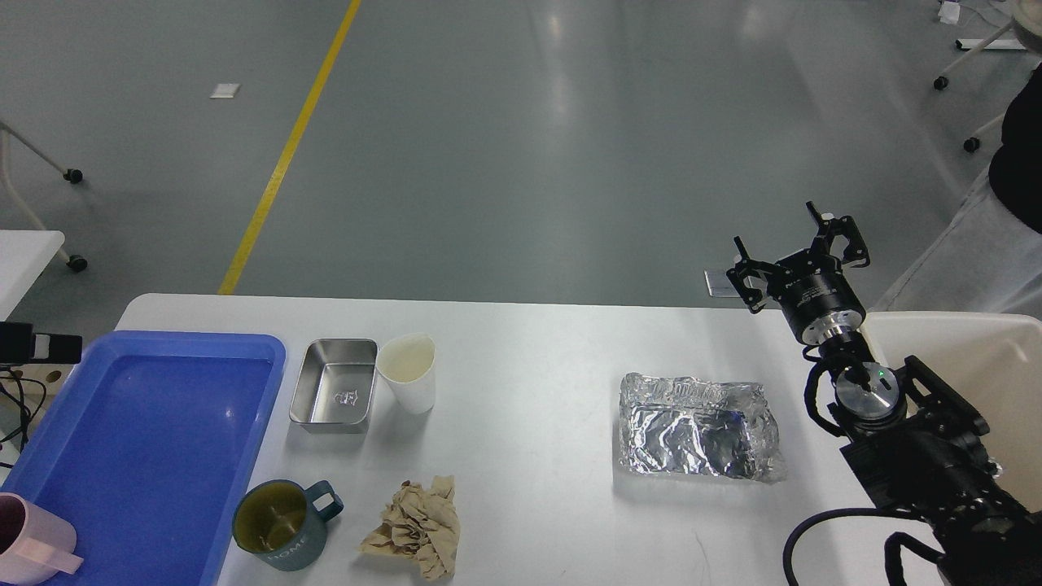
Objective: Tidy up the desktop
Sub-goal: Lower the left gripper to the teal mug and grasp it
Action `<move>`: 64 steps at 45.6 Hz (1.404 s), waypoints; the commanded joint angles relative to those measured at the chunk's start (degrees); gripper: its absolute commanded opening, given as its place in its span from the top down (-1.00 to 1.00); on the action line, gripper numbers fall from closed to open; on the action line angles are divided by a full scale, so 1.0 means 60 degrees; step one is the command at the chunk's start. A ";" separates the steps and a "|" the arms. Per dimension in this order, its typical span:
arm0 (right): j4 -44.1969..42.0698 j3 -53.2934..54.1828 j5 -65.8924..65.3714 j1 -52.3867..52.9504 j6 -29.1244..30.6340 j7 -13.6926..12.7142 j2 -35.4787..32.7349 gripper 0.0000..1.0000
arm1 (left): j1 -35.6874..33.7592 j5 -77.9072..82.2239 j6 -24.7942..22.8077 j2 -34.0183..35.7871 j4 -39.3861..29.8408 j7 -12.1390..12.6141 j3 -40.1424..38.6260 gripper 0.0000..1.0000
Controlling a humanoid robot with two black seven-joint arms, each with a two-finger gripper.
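Broadly, the tidying looks barely begun. The desktop, a wide white table with rounded corners, fills the lower part of the view and carries several loose items. Taking the blue tray at its left end as the reference: a pink cup sits at the tray's near left corner, seemingly the only item put away. Just right of the tray stands a steel tin, with a white paper cup touching or nearly touching the tin's right side. Nearer the viewer, beside the tray's right edge, is a green mug, and right of that a crumpled brown paper. Well to the right lies a crushed foil container. A cream bin stands at the far right end. The right gripper is raised over the far edge, fingers spread apart and holding nothing. The left gripper cannot be made out; only a dark part shows left of the tray. Beyond is a grey glossy floor with a yellow line.
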 commanded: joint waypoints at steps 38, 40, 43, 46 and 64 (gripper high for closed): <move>-0.0229 -0.0030 -0.0206 -0.0001 -0.0029 -0.0010 -0.0010 -1.00 | 0.2586 0.2559 0.3052 -0.2950 0.0377 0.0637 0.0506 -0.79; -0.0243 -0.0030 -0.0206 -0.0001 -0.0029 -0.0010 -0.0010 -1.00 | 0.2821 0.2882 0.3257 -0.3111 0.0465 0.0637 0.0521 -0.76; -0.0229 -0.0030 -0.0206 -0.0001 -0.0029 -0.0010 -0.0010 -1.00 | 0.3172 0.3278 0.3506 -0.3360 0.0596 0.0651 0.0521 -0.74; -0.0244 -0.0030 -0.0206 -0.0001 -0.0029 -0.0010 -0.0010 -1.00 | 0.3451 0.3586 0.3653 -0.3522 0.0684 0.0666 0.0521 -0.73; -0.0244 -0.0030 -0.0206 -0.0016 -0.0029 -0.0010 0.0005 -1.00 | 0.3774 0.4173 0.4679 -0.4943 0.1402 0.1823 0.1633 -0.72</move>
